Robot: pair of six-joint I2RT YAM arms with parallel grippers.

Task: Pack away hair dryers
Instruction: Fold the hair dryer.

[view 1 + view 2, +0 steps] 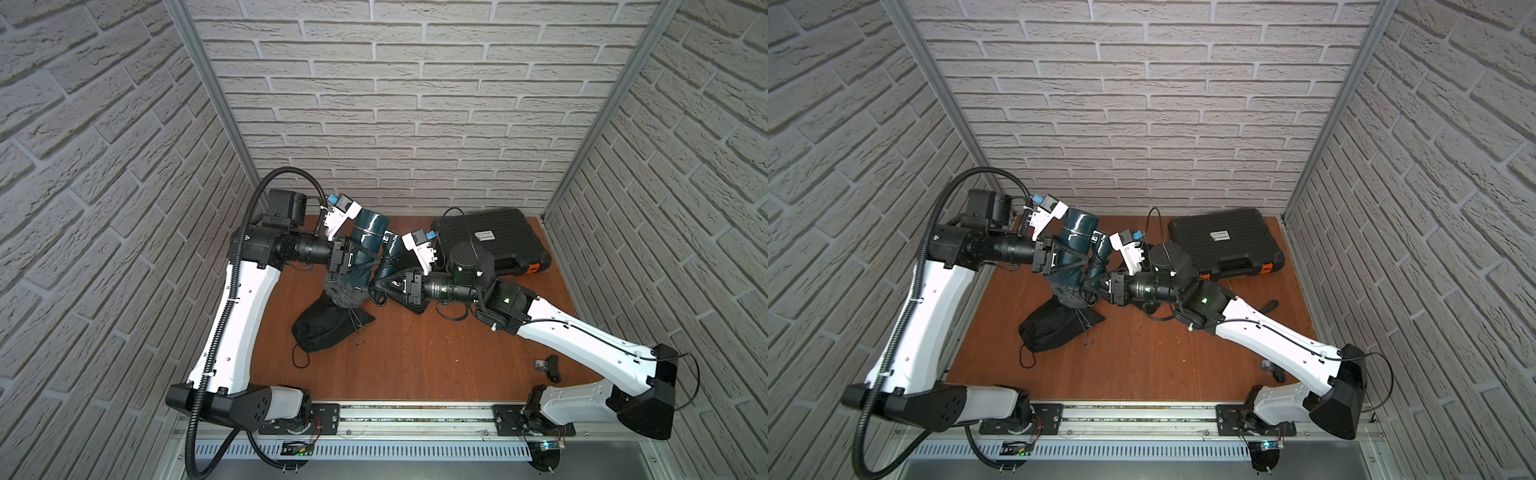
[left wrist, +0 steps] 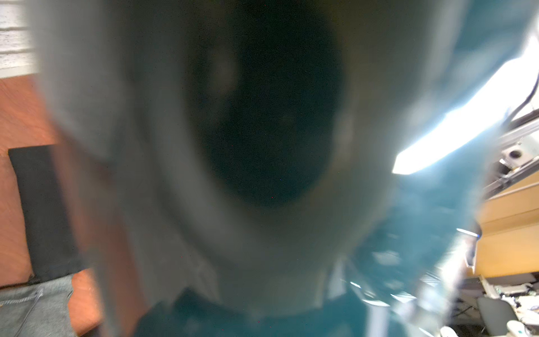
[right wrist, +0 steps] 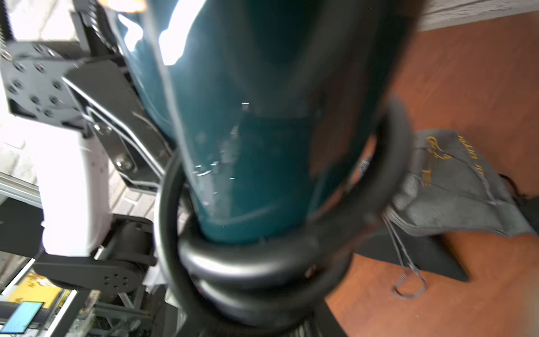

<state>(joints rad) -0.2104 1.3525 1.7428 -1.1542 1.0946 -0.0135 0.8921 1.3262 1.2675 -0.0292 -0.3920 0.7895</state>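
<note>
one teal dryer (image 1: pixel 368 232) pinched by left claw (image 1: pixel 371 260), right claw (image 1: pixel 380 285); wooden table (image 1: pixel 415 353), brick walls (image 1: pixel 415 104).

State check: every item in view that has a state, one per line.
Teal hair dryer: held tilted, cord coiled on handle.
Left gripper: shut on dryer barrel.
Right gripper: shut on corded handle.
Grey pouch: bunched beneath dryer's lower end.
Black pouch: lying flat, empty-looking.
Hard case: closed.
</note>
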